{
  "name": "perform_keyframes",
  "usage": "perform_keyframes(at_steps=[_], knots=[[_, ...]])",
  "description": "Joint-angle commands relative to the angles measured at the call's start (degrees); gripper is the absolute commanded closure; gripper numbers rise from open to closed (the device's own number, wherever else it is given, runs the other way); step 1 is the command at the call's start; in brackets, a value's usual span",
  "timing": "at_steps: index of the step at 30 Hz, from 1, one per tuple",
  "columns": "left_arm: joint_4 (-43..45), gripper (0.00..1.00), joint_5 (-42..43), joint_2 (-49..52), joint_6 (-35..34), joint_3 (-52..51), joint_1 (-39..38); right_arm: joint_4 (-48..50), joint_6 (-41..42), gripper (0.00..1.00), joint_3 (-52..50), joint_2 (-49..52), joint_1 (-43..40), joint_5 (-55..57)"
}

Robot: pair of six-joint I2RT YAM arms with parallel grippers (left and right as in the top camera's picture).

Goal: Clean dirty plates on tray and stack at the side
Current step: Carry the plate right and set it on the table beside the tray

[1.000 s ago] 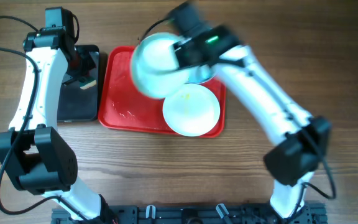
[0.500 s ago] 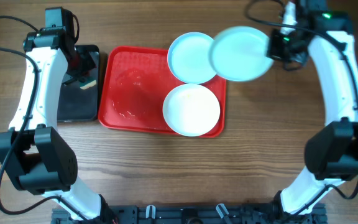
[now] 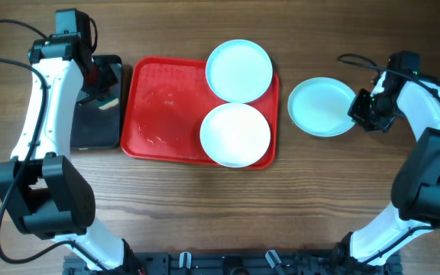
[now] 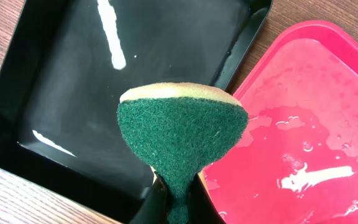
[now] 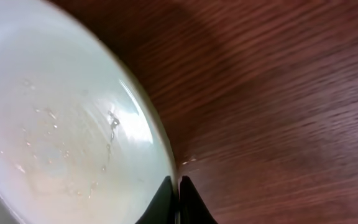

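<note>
The red tray (image 3: 159, 107) lies mid-table with two pale plates on its right half: one at the far right corner (image 3: 239, 70), one at the near right (image 3: 235, 134). A third mint plate (image 3: 321, 106) lies on the wood right of the tray. My right gripper (image 3: 357, 109) is shut on its right rim; the wrist view shows the wet plate (image 5: 61, 130) with the fingers (image 5: 179, 196) pinching its edge. My left gripper (image 3: 101, 95) is over the black tray, shut on a green-and-yellow sponge (image 4: 180, 134).
A black rectangular tray (image 3: 98, 103) sits left of the red tray; its wet floor (image 4: 129, 74) shows under the sponge. The red tray's left half (image 4: 309, 130) holds water streaks. Bare wood table lies around both trays.
My right arm carried the third plate from above the tray rightward and down; it now rests at the table to the right of the tray. The left arm has not moved.
</note>
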Motion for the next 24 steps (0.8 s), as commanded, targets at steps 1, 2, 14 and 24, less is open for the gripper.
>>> perform_keyframes(at_steps=[1, 2, 14, 24], knots=[[0.02, 0.96, 0.57, -0.04, -0.74, -0.46, 0.15, 3.10, 1.64, 0.96, -2.32, -0.81, -1.77, 2.89], [0.04, 0.96, 0.57, -0.04, -0.74, -0.46, 0.15, 3.37, 1.60, 0.96, -2.32, -0.81, -1.81, 3.04], [0.02, 0.96, 0.57, -0.04, -0.72, -0.46, 0.15, 1.44, -6.19, 0.44, 2.23, -1.77, -0.90, -8.52], [0.02, 0.96, 0.57, -0.04, -0.72, -0.46, 0.15, 0.87, -13.27, 0.47, 5.60, -6.32, 14.75, -16.04]])
